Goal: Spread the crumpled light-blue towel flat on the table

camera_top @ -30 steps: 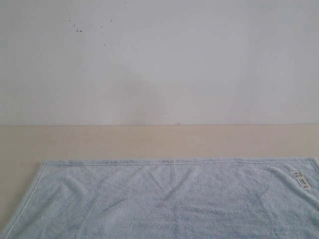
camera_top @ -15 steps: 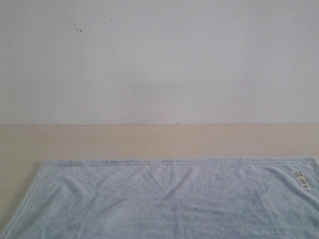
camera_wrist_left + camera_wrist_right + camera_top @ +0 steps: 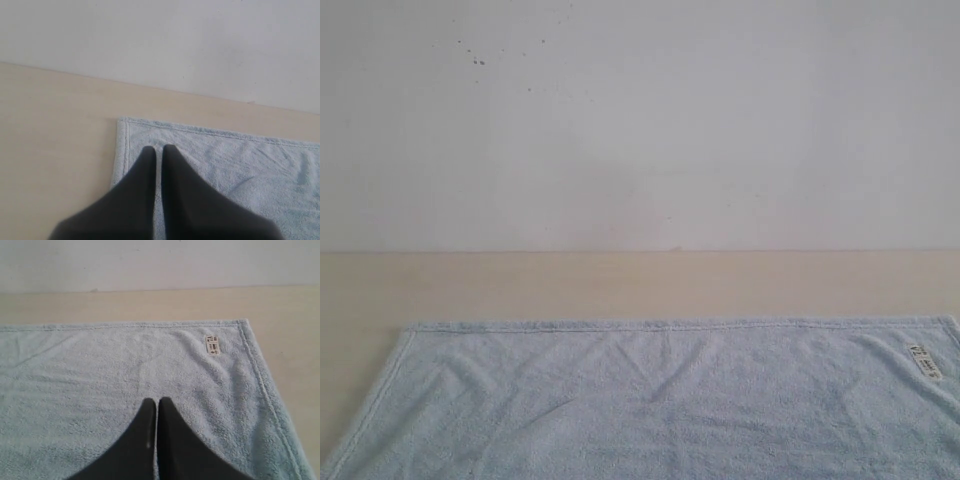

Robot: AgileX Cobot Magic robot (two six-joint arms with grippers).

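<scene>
Where the wall (image 3: 640,120) met it, the table (image 3: 620,285) ran as a bare beige band across the exterior view. The towel (image 3: 650,400) lay on the table and filled that view from 8 o'clock through 6 to 4, its far hem straight and parallel to the wall. It looked nearly flat, with only shallow creases fanning across the middle, so the spreading seemed all but done. The near part ran out of view, so I could not judge it.

Neither arm showed in the exterior view. By the wrist views, the left gripper (image 3: 158,148) hung over the towel just inside its far left corner, and the right gripper (image 3: 156,400) hung over the right half. Probably each was stationed by the side it had to square up. Both had their jaws pressed together with no cloth pinched between the tips.

The label (image 3: 924,362) lay face up at 4 o'clock, beside the far right corner.
</scene>
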